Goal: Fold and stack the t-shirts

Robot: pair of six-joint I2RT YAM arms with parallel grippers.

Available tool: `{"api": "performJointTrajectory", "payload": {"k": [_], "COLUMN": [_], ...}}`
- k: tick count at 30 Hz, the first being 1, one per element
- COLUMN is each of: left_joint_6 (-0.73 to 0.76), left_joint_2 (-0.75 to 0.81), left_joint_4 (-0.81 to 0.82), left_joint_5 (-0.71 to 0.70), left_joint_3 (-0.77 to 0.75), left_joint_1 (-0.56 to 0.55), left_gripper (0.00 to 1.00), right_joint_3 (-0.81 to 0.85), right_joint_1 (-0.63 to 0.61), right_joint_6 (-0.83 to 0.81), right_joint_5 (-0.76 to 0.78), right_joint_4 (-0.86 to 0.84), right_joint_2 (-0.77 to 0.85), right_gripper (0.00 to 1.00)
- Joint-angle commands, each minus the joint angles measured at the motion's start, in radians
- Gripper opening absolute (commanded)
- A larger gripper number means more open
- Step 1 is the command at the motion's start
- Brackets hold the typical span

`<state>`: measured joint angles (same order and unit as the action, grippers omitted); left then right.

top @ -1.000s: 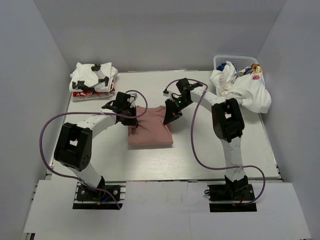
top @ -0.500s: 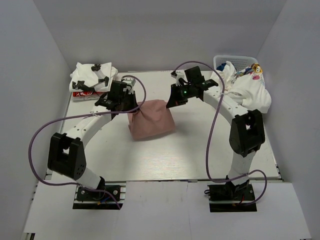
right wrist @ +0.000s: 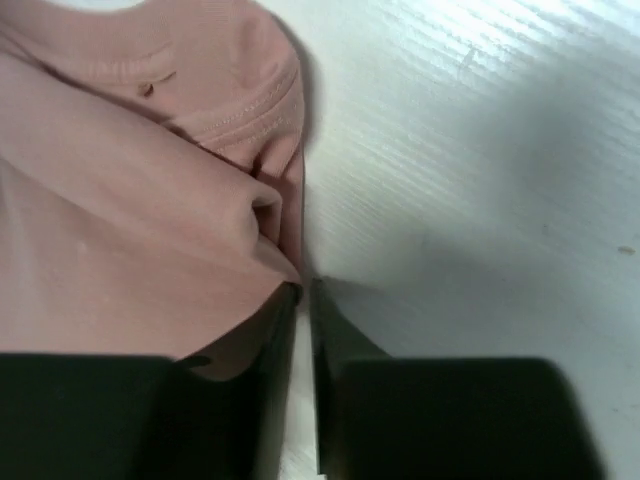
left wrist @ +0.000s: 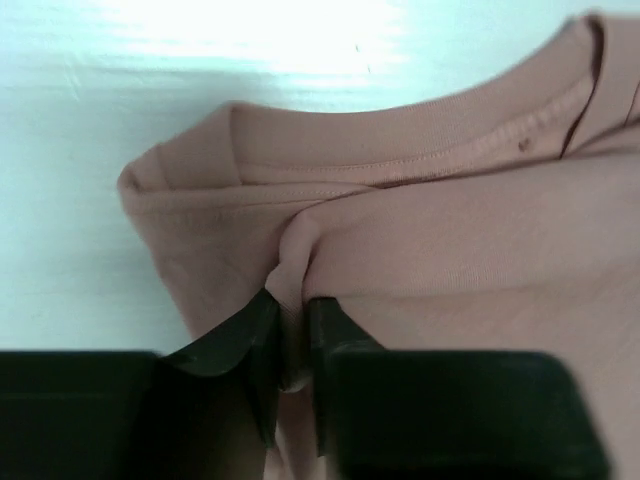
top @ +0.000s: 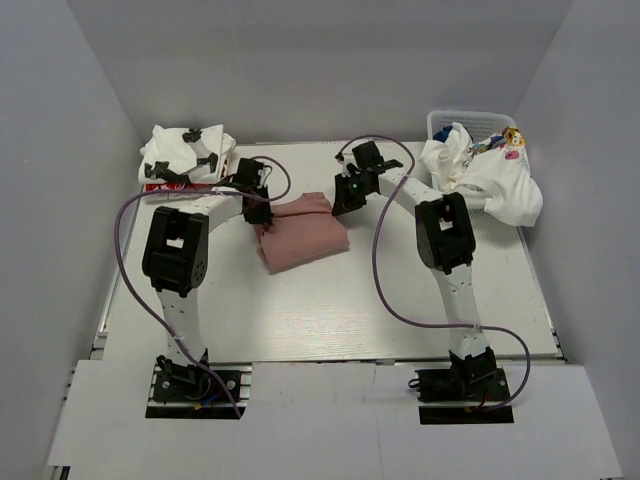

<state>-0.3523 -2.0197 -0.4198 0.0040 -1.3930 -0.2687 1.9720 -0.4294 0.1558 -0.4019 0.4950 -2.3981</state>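
Observation:
The dusty-pink t-shirt [top: 305,235] lies folded into a small block on the middle of the table, far side. My left gripper [top: 258,207] is at its far left corner. In the left wrist view it [left wrist: 290,330] is shut on a pinched fold of the pink cloth [left wrist: 450,230] below the collar. My right gripper [top: 343,203] is at the far right corner. In the right wrist view it [right wrist: 303,290] is nearly closed, with the edge of the pink cloth [right wrist: 120,230] caught at its very tips. Both grippers are low, at the table.
A stack of folded white tees [top: 185,160] with black print sits at the far left corner of the table [top: 330,310]. A white mesh basket [top: 470,122] at the far right overflows with crumpled white shirts [top: 495,185].
Both grippers lifted the pink t-shirt's near part, carried it toward the far side and lowered it. The shirt is now a shorter, thicker block lying farther back.

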Motion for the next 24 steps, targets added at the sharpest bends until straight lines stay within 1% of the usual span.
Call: {"api": "performJointTrajectory", "payload": {"k": [1,2,3,4,5,6,7,8,9,11,13,14,15,16,17,21,24], "left_joint_6": [-0.075,-0.085,-0.085,-0.085,-0.097,-0.112,-0.113,-0.128,-0.128,-0.151,-0.166,-0.177,-0.177,-0.177,-0.186,-0.198,-0.186], "left_joint_2": [0.009,0.019,0.032,0.064,0.081,0.101,0.12,0.162,0.183,0.226,0.3,0.329,0.354,0.399,0.418,0.438,0.408], "left_joint_4": [-0.031,-0.031,-0.022,-0.022,-0.022,-0.022,-0.022,-0.022,-0.031,-0.057,-0.072,-0.073,-0.057,-0.045,-0.034,-0.016,-0.016], "left_joint_5": [-0.035,-0.015,0.002,0.016,0.016,0.016,0.025,0.025,0.036,0.036,0.016,0.016,0.03,0.042,0.042,0.066,0.067], "left_joint_3": [-0.044,-0.032,-0.032,-0.011,-0.011,0.015,0.025,0.034,0.034,0.06,0.097,0.11,0.136,0.147,0.147,0.144,0.132], "left_joint_1": [0.029,0.029,0.039,0.039,0.039,0.039,0.039,0.039,0.039,0.028,0.016,0.016,0.016,0.016,0.016,0.016,0.016], "left_gripper": [0.28,0.38,0.55,0.9,1.0,1.0,1.0,1.0,1.0,1.0,1.0,1.0,1.0,1.0,1.0,1.0,1.0], "right_joint_3": [-0.031,-0.085,-0.11,-0.155,-0.173,-0.206,-0.237,-0.283,-0.306,-0.411,-0.467,-0.536,-0.553,-0.57,-0.608,-0.645,-0.644], "right_joint_1": [0.003,0.001,0.004,0.003,0.001,0.003,0.001,0.003,-0.002,0.001,0.001,0.001,0.003,0.004,0.003,0.004,0.006], "right_joint_6": [-0.05,-0.05,-0.048,-0.048,-0.05,-0.048,-0.047,-0.047,-0.042,-0.022,-0.013,-0.01,-0.013,-0.012,-0.019,-0.006,-0.001], "right_joint_5": [0.044,0.046,0.049,0.049,0.046,0.049,0.051,0.046,0.048,0.049,0.066,0.072,0.099,0.107,0.11,0.179,0.16], "right_joint_4": [-0.03,-0.045,-0.058,-0.081,-0.096,-0.107,-0.107,-0.117,-0.128,-0.147,-0.209,-0.237,-0.246,-0.257,-0.265,-0.283,-0.28], "right_joint_2": [0.095,0.141,0.166,0.21,0.255,0.276,0.295,0.376,0.398,0.473,0.568,0.594,0.611,0.663,0.677,0.721,0.718], "right_gripper": [0.22,0.26,0.37,0.5,0.65,0.9,0.9,0.9,0.9,0.9,0.9,0.9,0.9,0.9,0.9,0.9,0.9]}}
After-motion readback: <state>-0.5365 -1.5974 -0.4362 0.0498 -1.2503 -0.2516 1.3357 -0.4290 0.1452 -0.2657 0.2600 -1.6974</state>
